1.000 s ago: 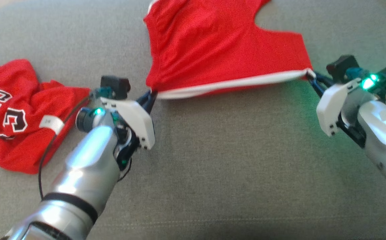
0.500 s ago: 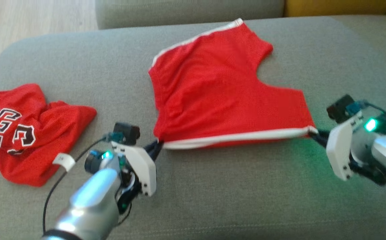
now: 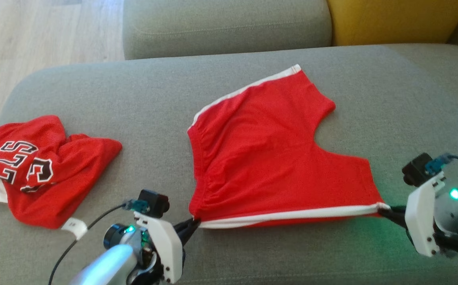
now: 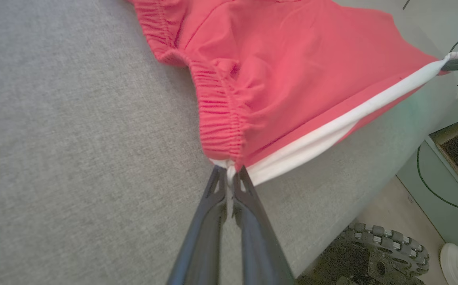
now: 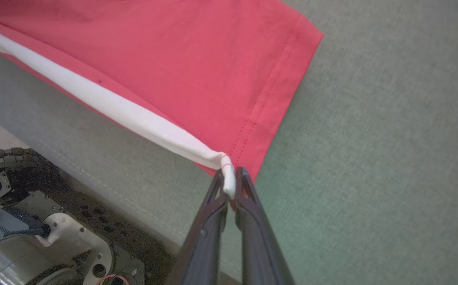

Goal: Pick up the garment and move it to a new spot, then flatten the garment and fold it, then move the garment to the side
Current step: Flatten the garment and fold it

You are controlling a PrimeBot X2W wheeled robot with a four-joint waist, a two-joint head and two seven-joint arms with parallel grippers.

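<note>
The left pincer (image 3: 193,226) is clamped tight, its two dark fingers (image 4: 209,221) pressed together with a waistband corner of the red shorts (image 3: 268,158) nipped at their tips. Behind it sits a white wrist block (image 3: 166,245), and the silvery left forearm (image 3: 102,265) runs back from there. The right pincer (image 3: 384,209) is likewise closed, nipping the hem corner at its tips, its fingers (image 5: 207,229) pointing across toward the left pincer, with the right arm's white block just behind

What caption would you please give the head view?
Left gripper and right gripper hold red shorts taut on grey sofa.
</note>
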